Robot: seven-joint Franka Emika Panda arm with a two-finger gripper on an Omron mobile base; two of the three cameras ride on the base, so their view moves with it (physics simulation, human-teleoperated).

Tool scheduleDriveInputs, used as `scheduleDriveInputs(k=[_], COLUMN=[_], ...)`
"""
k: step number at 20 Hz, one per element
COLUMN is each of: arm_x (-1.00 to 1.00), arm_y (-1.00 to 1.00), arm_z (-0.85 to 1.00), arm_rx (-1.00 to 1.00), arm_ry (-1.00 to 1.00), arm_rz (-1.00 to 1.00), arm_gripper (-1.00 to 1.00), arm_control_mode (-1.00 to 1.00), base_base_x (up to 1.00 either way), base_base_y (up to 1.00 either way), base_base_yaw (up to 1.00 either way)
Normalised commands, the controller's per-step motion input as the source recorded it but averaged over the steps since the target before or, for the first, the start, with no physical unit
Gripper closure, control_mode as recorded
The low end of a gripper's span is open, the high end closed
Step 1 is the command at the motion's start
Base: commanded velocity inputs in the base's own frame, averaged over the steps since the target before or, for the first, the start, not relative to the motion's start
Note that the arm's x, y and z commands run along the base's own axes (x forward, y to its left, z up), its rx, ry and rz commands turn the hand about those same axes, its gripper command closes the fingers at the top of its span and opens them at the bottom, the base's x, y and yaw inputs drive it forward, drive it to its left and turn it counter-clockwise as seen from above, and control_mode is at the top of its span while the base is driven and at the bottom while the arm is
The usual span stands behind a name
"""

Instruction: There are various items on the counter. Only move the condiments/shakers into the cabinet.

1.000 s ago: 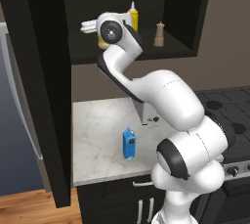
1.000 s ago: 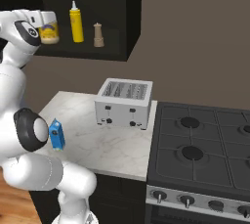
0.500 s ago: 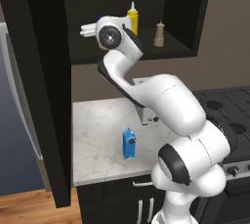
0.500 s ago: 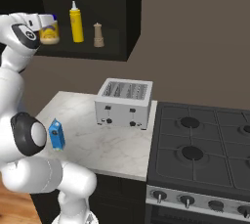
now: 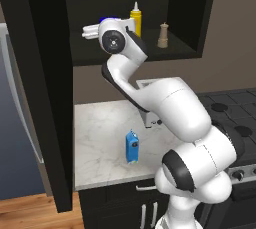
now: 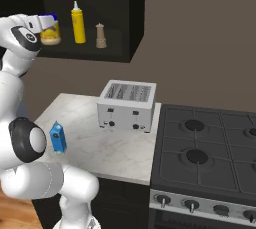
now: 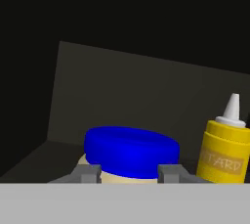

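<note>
Jaws of the gripper sit open in front of the jar, so the jar is not gripped. The jar is inside the cabinet, at the left end of the shelf; its base rests on the shelf. It looks squat, stiff and probably glass or hard plastic, fairly heavy for its size and smooth-sided, so it could slip or crack if dropped; the sensible hold is on the body just below the lid's overhang, which would catch a slide. Beside it on the shelf stands the yellow squeeze bottle, close enough to be knocked by a careless sideways move, and further along the small shaker. Down on the counter remain the blue carton and the toaster.
</note>
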Motion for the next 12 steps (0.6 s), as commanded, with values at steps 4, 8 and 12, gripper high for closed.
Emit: scheduleDriveInputs(k=[4, 8, 12], arm_x=[0.00, -0.09, -0.24], arm_y=[0.00, 0.00, 0.00], arm_z=[0.00, 0.00, 0.00], arm_rx=[0.00, 0.00, 0.00], arm_ry=[0.00, 0.00, 0.00], arm_rz=[0.00, 0.00, 0.00], arm_gripper=[-1.00, -1.00, -1.00], arm_control_mode=[-1.00, -1.00, -1.00], base_base_x=[0.00, 0.00, 0.00], base_base_y=[0.00, 0.00, 0.00], base_base_yaw=[0.00, 0.00, 0.00])
